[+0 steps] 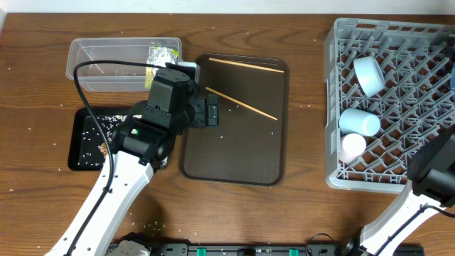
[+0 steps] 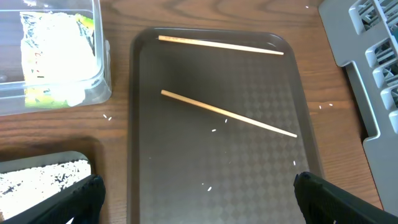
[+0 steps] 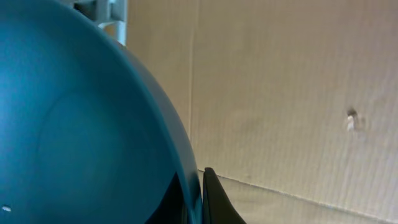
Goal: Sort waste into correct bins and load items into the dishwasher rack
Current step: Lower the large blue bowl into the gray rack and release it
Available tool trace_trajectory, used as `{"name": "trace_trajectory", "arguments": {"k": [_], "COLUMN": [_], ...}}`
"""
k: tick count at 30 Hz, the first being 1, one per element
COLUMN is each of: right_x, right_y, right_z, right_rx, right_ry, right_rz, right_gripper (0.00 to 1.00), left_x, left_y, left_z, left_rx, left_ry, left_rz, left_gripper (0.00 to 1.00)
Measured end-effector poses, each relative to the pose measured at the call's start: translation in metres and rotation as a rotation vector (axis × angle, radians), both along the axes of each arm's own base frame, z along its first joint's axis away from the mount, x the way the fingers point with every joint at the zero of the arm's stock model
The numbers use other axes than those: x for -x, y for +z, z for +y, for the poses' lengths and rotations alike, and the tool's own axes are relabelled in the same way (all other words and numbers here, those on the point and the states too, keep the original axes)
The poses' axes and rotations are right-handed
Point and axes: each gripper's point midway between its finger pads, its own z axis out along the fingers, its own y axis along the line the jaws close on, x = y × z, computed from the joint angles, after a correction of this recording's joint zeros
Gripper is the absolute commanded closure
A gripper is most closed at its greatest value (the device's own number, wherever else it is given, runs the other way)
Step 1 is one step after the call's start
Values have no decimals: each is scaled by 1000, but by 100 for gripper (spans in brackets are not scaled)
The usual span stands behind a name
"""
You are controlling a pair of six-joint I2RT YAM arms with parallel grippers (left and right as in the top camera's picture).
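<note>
Left gripper hangs fully spread and empty over the brown tray; chopsticks lie ahead, one along the far rim. Right gripper is clamped on the rim of the blue bowl.

Left of the tray: left arm in a white tubular link, black rounded joint housing with a small green light, black boxy wrist block, thin black cable looped away from it, white bracket at the tip. Over the tray's near edge, seen from the left wrist: two matte black fingertips, blunt and wedge-shaped. Far right of the tray: right arm, same white link and black housing, plus two black fingers in its own wrist view.
</note>
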Motion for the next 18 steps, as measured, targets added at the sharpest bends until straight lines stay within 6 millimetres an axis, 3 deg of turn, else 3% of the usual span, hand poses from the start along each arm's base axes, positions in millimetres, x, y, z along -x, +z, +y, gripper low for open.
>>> {"name": "trace_trajectory", "arguments": {"k": [10, 12, 14, 15, 17, 18], "right_x": [-8, -13, -21, -28, -44, -53], "right_y": [-5, -6, -11, -13, -14, -14], "right_z": [21, 30, 47, 59, 89, 106], "right_rx": [-17, -16, -31, -38, -40, -40], "right_ry": [46, 56, 95, 124, 186, 221], "right_rz": [54, 61, 81, 86, 89, 90], "right_gripper": [98, 79, 48, 26, 1, 1], "left_x": [0, 0, 0, 0, 0, 0], "left_y": [0, 0, 0, 0, 0, 0], "left_z": [0, 0, 0, 0, 0, 0], "left_rx": [0, 0, 0, 0, 0, 0], "left_ry": [0, 0, 0, 0, 0, 0], "left_rz": [0, 0, 0, 0, 0, 0], "left_gripper": [2, 2, 2, 2, 2, 2]}}
